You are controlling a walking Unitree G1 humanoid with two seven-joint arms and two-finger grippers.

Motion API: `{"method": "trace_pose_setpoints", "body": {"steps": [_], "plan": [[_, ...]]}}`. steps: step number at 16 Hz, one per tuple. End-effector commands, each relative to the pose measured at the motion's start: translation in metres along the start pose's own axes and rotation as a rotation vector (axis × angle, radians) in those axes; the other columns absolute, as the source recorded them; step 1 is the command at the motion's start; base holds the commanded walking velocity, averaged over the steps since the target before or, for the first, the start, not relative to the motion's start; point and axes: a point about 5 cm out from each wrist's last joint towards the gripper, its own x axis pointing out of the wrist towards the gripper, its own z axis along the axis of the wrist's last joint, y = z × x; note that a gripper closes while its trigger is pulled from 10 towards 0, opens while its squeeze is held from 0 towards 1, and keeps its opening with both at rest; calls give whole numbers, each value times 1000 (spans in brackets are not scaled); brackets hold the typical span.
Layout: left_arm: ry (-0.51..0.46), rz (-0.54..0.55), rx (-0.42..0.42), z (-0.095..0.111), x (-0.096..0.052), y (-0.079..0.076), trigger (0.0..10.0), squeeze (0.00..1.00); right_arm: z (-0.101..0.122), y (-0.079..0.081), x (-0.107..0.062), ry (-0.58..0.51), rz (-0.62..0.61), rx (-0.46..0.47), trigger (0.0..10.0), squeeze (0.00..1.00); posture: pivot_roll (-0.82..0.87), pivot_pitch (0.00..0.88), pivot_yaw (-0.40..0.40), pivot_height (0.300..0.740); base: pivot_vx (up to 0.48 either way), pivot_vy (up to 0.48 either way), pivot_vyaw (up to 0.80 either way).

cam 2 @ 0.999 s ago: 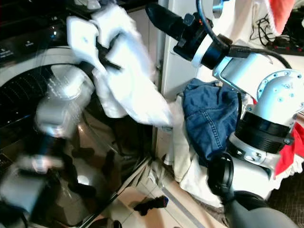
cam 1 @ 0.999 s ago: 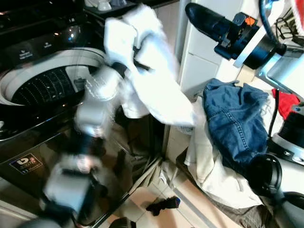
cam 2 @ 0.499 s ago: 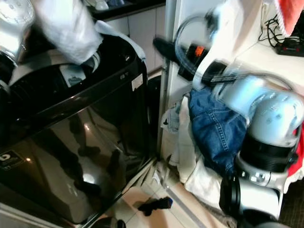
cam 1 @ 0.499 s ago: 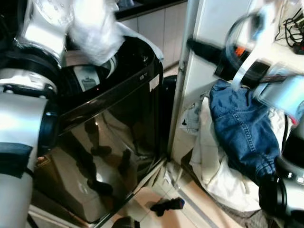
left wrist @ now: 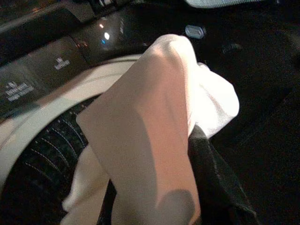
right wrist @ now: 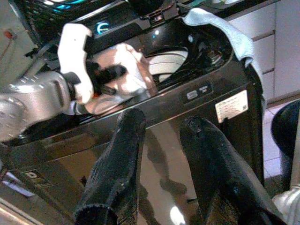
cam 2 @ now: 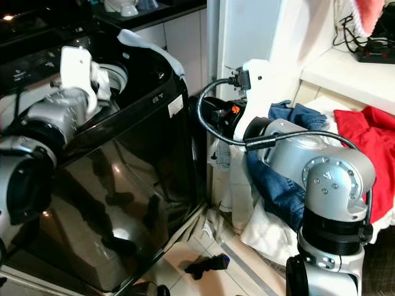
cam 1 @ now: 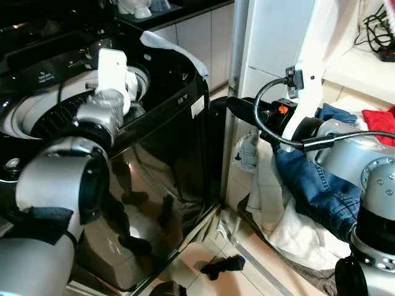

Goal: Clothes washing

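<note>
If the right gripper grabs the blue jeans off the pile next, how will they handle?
The blue jeans lie crumpled over the white laundry, so probably floppy, sagging from one pinch point. Denim looks thick, likely heavy for cloth. They may drag neighbouring pieces along.

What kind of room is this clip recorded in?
Most likely a home laundry corner. A glossy black top-loading washing machine stands open, the left gripper holds a white cloth over its drum, and blue denim jeans lie heaped on pale laundry beside a tiled floor.
</note>
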Motion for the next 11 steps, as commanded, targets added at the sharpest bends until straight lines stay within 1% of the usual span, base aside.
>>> {"method": "trace_pose_setpoints", "body": {"steps": [1,2,3,4,5,6,8,9,10,11], "plan": [[-38,-13,-44,20,-2,6,10000,1000,2,1,-4,-9,-11,-16,10000,0,-138,0,129,740,0,0,0],[-50,-15,-40,26,-2,9,10000,1000,2,-1,-5,-8,-21,-14,10000,0,-138,0,129,740,0,0,0],[-60,-14,12,30,-3,12,10000,1000,2,-2,-5,-6,-27,-13,10000,0,-122,0,116,740,0,0,0],[-68,-11,157,35,-4,16,10000,1000,3,-4,-6,-2,-30,-11,10000,0,-111,0,107,740,0,0,0],[-66,-15,213,36,-4,16,10000,1000,3,-5,-6,2,-32,-9,10000,0,-105,0,100,740,0,0,0],[-70,-17,249,39,-4,18,10000,1000,4,-8,-6,7,-38,-5,10000,0,-95,0,89,740,0,0,0],[-69,-12,289,42,-5,23,10000,1000,5,-11,-5,14,-48,-5,10000,0,-89,0,80,740,0,0,0],[-77,-7,294,46,-6,26,10000,1000,7,-14,-5,8,-67,-6,10000,0,-87,0,74,740,0,0,0],[-96,3,305,51,-7,30,10000,1000,12,-25,-8,-9,-131,-11,10000,0,-81,0,66,740,0,0,0],[-110,21,339,55,-8,33,10000,1000,16,-34,-12,-16,-188,-18,10000,0,-79,0,63,740,0,0,0]]}}
